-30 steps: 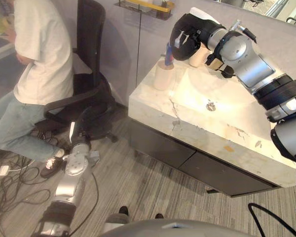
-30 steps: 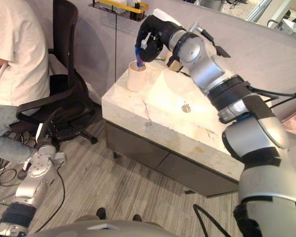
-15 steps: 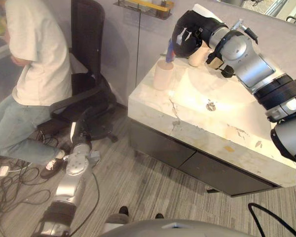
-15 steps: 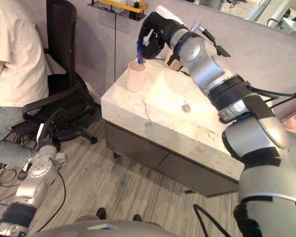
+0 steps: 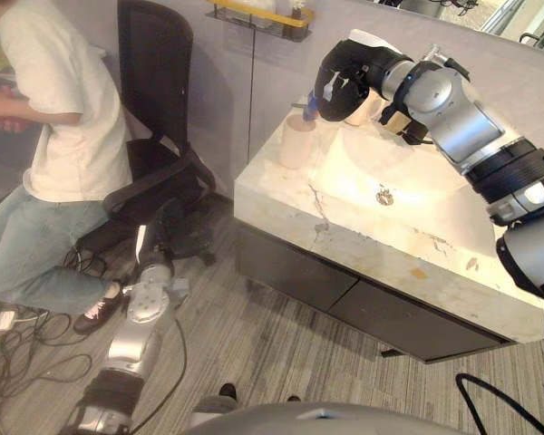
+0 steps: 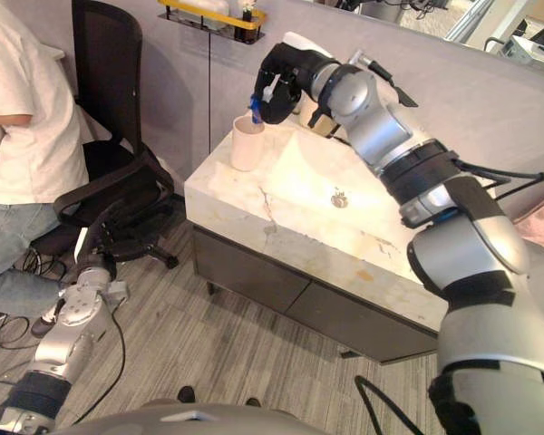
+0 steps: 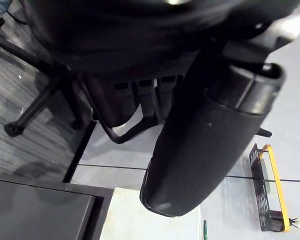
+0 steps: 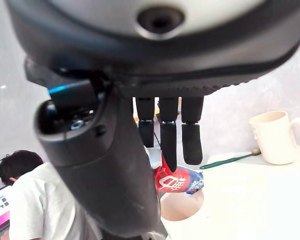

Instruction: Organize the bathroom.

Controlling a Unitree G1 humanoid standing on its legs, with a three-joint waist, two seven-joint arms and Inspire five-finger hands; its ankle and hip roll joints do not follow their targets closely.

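right hand pinching, left hand low

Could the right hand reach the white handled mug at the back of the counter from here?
Probably yes: the right hand hangs just beside the white handled mug, but it is holding a blue and red tube above the beige cup.

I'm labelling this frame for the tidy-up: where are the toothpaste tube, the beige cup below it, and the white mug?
toothpaste tube (image 8: 179, 181), right wrist view, its red and blue body.
beige cup (image 6: 247, 145), right eye view, its outer wall.
white mug (image 8: 274, 140), right wrist view, its side wall.
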